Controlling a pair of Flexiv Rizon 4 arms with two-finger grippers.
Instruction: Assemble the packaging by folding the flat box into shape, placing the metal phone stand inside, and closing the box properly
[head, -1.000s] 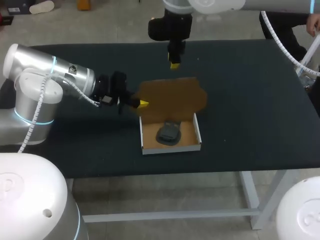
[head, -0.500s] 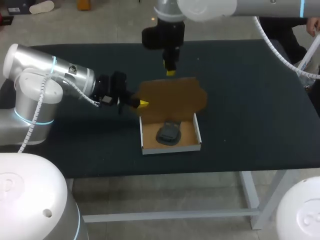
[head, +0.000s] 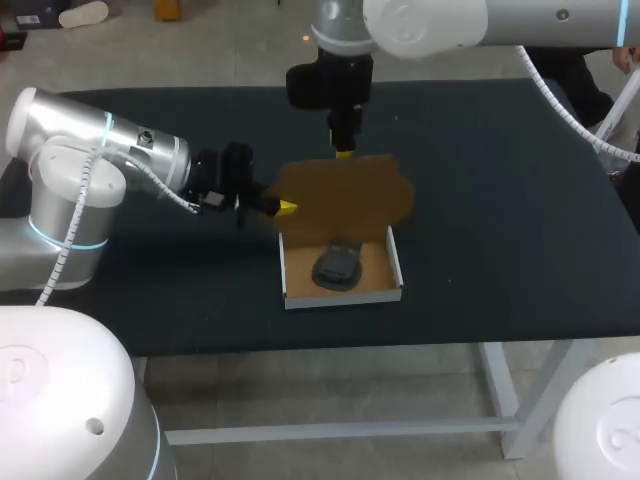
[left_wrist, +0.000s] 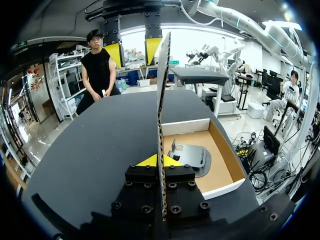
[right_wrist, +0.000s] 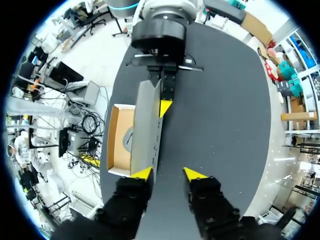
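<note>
Two arms work over the dark bench (head: 480, 180). From the left, the left arm lies low across the surface, and its left hand (head: 287, 208) is closed on the side edge of the brown lid (head: 345, 195). In the left wrist view, the cardboard runs edge-on straight up between the yellow tips of that hand (left_wrist: 160, 161), one tip pressed to each face of the sheet.

The lid stands raised from the rear wall of the box (head: 342, 292), roughly upright. The box sits near the middle of the bench, toward its front edge: a shallow tray, white outside and brown inside, open on top. Inside it the grey metal phone stand (head: 338, 265) lies flat on the tray floor, seen from the left wrist as well (left_wrist: 192, 157).

The right arm enters from the upper right and reaches past the middle. Its right hand (head: 344, 153) points downward just over the lid's top edge. The right wrist view shows this hand (right_wrist: 165, 173) with its fingers spread and nothing held. One fingertip (right_wrist: 142, 173) is right at the lid's (right_wrist: 150, 125) top edge; whether it touches cannot be told. The other tip is over bare bench behind the lid.
</note>
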